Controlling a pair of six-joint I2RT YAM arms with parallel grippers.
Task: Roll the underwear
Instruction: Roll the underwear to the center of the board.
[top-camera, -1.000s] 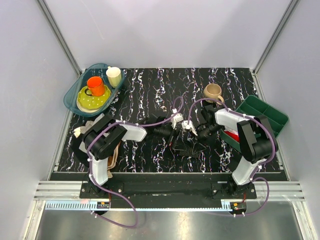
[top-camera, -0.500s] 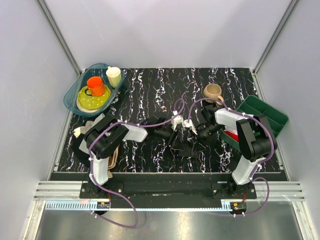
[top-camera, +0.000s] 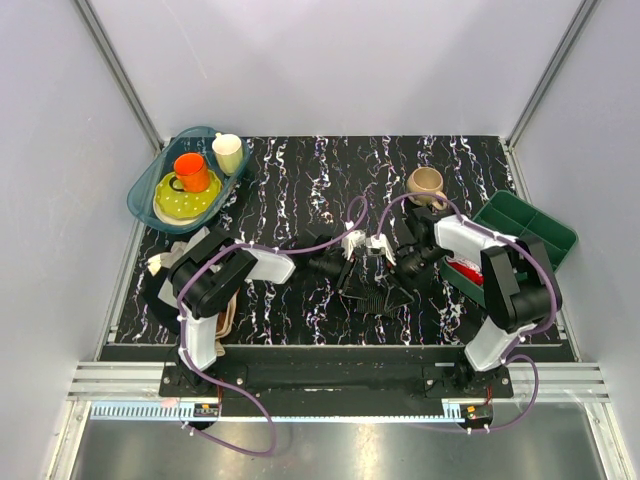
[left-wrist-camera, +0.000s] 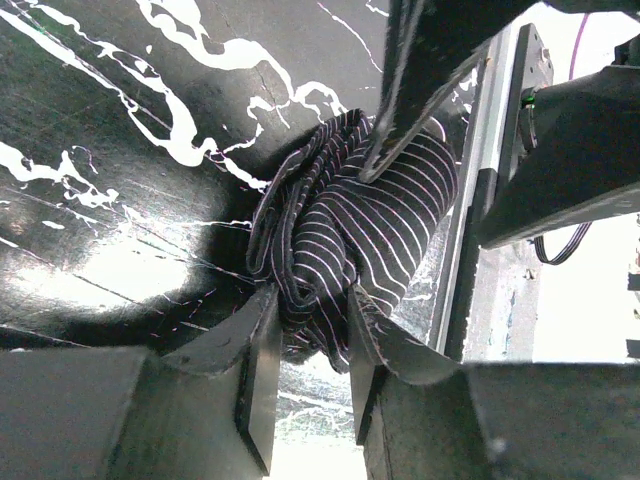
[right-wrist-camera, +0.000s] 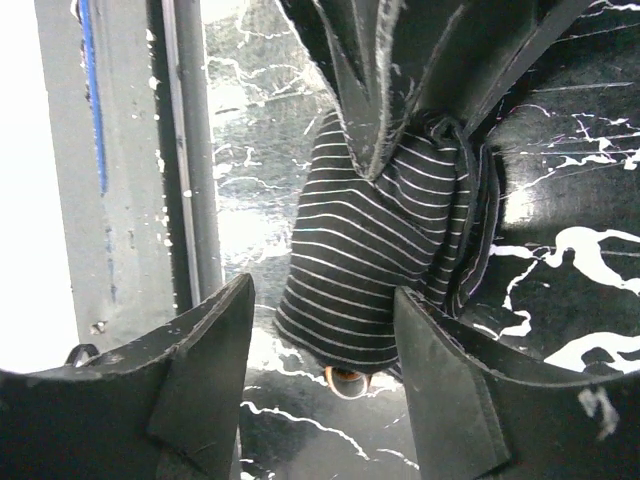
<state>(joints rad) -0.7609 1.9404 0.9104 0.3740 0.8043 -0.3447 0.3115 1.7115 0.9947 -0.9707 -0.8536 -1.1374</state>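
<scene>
Mid-roll, apparently: the left gripper (left-wrist-camera: 308, 300) is clamping the bunched underwear (left-wrist-camera: 375, 215); the right gripper (right-wrist-camera: 322, 292) is hovering at it, jaws apart, probably needing a fresh grip.

left gripper (left-wrist-camera: 312, 305) pinching underwear (left-wrist-camera: 385, 215) (bunched), marbled table (left-wrist-camera: 110, 110)

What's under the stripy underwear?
The black marbled table shows all around the bunched underwear. The patch right beneath the cloth is covered, so nothing else there can be seen.
</scene>
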